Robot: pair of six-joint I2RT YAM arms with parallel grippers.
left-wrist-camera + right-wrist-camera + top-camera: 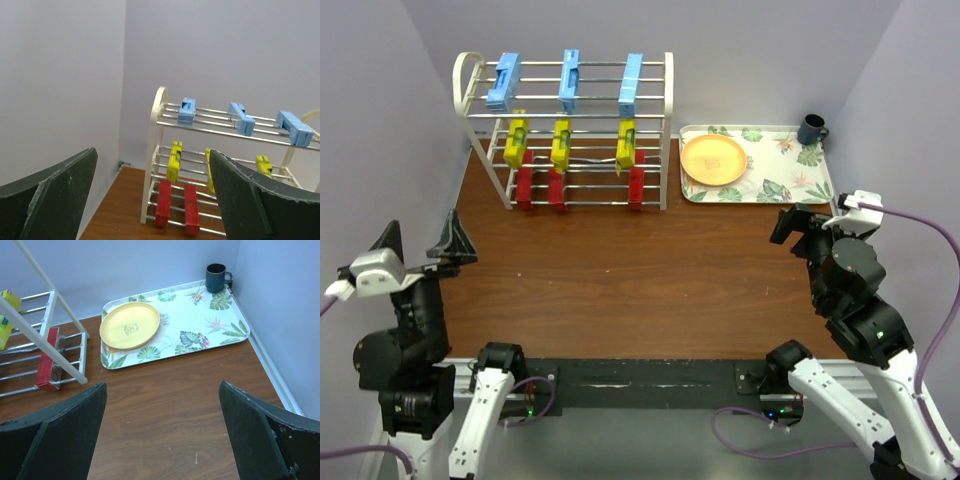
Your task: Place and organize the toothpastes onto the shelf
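Nine toothpastes (569, 82) rest on shelf (668, 130), well beyond fingers (455, 242).

We see soft, even light from above in all three views, bright without glare. The brown table (620, 270) is evenly lit ahead of the left pincer (420, 243), and the shelf (668, 120) well beyond it throws only faint shadows. In both wrist views the dark fingers (50, 200) nearest the lens look slightly soft, while everything past them stays sharp. The walls carry a cool lilac tint.
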